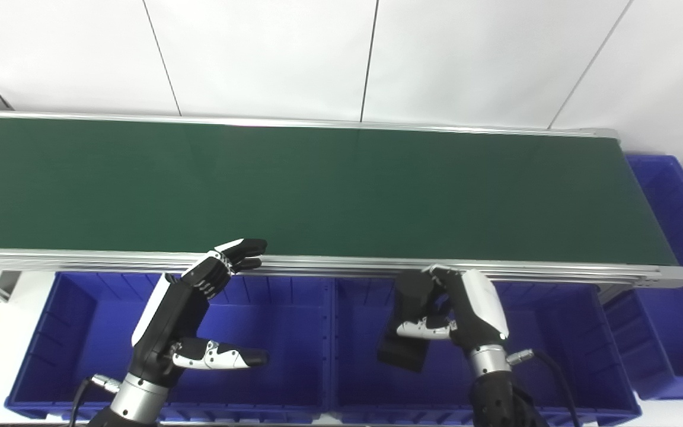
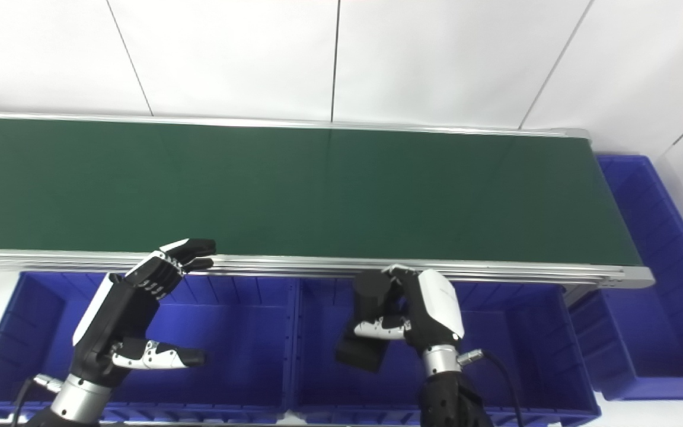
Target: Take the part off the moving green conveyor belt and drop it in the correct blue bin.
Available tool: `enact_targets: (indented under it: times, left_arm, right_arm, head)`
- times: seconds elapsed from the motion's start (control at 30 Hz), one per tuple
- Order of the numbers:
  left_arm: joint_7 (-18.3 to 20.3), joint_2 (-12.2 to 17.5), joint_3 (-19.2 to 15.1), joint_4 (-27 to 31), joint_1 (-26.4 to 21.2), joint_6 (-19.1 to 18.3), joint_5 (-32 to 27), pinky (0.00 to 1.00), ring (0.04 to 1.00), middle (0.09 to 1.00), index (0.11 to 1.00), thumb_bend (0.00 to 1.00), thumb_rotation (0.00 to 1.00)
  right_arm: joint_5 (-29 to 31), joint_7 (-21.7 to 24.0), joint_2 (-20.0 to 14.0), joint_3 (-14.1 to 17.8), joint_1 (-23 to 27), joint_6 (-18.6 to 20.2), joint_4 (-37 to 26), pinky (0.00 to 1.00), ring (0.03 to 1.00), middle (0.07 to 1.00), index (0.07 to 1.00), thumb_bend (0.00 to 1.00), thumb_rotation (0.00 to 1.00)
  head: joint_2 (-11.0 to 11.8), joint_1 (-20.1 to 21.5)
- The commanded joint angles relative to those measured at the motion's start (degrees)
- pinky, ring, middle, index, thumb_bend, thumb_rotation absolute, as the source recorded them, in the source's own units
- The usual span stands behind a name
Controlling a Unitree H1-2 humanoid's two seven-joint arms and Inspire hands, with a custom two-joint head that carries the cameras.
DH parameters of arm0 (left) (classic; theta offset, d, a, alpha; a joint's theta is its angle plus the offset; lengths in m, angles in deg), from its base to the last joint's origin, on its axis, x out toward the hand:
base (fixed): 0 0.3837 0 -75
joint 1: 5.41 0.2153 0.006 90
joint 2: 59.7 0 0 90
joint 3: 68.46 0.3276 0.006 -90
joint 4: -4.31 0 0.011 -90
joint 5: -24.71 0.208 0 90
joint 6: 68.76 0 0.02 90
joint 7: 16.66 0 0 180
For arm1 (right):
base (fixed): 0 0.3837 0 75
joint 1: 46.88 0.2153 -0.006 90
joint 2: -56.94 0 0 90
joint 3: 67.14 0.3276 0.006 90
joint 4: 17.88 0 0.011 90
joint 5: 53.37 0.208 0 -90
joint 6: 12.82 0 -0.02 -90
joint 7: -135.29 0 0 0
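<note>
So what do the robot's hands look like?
Both hands, left and right, are black with a white panel on the back. The fingers have silver sections and black tips. Each has a shiny metal wrist ring with a thin black cable, on black arms.

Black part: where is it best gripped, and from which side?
Judging by the current hold: the right hand wraps the black part around its middle from its right side. It hangs long-axis down over the blue bin, both ends free.

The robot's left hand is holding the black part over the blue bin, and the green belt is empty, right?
Not quite. The right hand holds the black part over the blue bin, as the left eye view shows. The left hand is open and holds nothing. The green belt is indeed empty.
</note>
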State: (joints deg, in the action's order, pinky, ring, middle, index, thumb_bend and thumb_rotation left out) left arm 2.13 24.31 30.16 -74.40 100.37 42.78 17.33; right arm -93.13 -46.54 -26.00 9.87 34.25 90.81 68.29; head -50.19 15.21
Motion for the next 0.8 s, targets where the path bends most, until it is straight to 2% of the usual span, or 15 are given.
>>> enact_targets:
  times: [0.0,0.03,0.07,0.13,0.2,0.3,0.47,0.53,0.6,0.7,0.77]
  left_arm:
    - [-0.3,0.6,-0.3,2.2,-0.3,0.1,-1.0,0.79,0.834,0.831,0.794,0.92,0.23]
    - [-0.3,0.7,-0.3,2.3,-0.3,0.2,-1.1,0.79,0.834,0.831,0.795,0.92,0.23]
    - [-0.3,0.8,-0.4,2.2,-0.2,0.2,-1.2,0.79,0.835,0.832,0.796,0.92,0.23]
    - [-0.3,0.9,-0.5,2.2,-0.1,0.2,-1.3,0.79,0.834,0.833,0.797,0.92,0.23]
    - [-0.2,1.1,-0.4,2.4,-0.1,0.0,-1.7,0.79,0.835,0.834,0.797,0.92,0.23]
    - [0.2,1.4,-0.4,2.1,-0.2,0.4,-2.4,0.8,0.841,0.839,0.802,0.91,0.22]
    - [0.2,1.6,-0.4,2.0,-0.3,0.3,-2.7,0.81,0.841,0.838,0.801,0.91,0.21]
    - [0.2,1.7,-0.4,2.1,-0.3,0.1,-2.9,0.81,0.842,0.838,0.801,0.91,0.21]
    - [0.2,1.7,-0.4,2.1,-0.2,0.0,-3.1,0.81,0.84,0.837,0.798,0.92,0.21]
    - [0.3,1.7,-0.3,2.0,-0.3,0.2,-3.7,0.81,0.842,0.838,0.798,0.92,0.21]
    - [0.3,1.7,-0.3,1.9,-0.3,0.1,-3.7,0.81,0.843,0.837,0.798,0.92,0.21]
  right_arm:
    - [-0.9,1.3,-0.6,-0.4,1.9,1.7,-0.4,0.52,0.601,0.625,0.506,0.51,0.11]
    - [-0.9,1.8,-0.6,-0.5,2.1,2.4,-0.1,0.57,0.649,0.686,0.652,0.61,0.16]
    - [-0.8,2.2,-0.6,-0.6,2.4,2.9,0.2,0.59,0.68,0.732,0.733,0.67,0.19]
    - [-0.6,3.3,-0.6,-0.9,2.7,4.2,0.3,0.65,0.768,0.824,0.82,0.74,0.22]
    - [-0.4,4.1,-0.7,-1.2,3.0,4.6,0.7,0.68,0.805,0.859,0.846,0.76,0.24]
    - [-0.7,5.0,-1.1,-1.9,3.2,4.7,0.9,0.82,0.925,0.945,0.908,0.83,0.34]
    - [-2.3,6.6,-1.5,-3.0,2.9,6.9,-0.4,0.97,0.994,0.987,0.916,0.87,0.4]
    - [-2.7,6.9,-1.6,-3.3,2.6,7.5,-1.2,0.98,0.998,0.989,0.915,0.87,0.41]
    - [-3.0,7.0,-1.6,-3.5,2.0,7.9,-2.5,1.0,1.0,0.991,0.917,0.9,0.46]
    - [-3.0,7.2,-1.6,-3.5,0.8,8.2,-5.2,0.99,1.0,0.988,0.917,0.92,0.49]
    - [-1.7,5.7,-1.3,-2.9,-0.5,6.0,-7.4,0.96,0.975,0.967,0.905,0.94,0.5]
  head:
    - [-0.1,0.0]
    - [-0.1,0.1]
    - [-0.1,0.1]
    - [-0.2,0.3]
    - [-0.2,0.5]
    - [-0.4,0.7]
    - [-0.7,0.7]
    - [-0.7,0.8]
    - [-0.7,0.8]
    - [-0.8,0.6]
    - [-0.9,0.6]
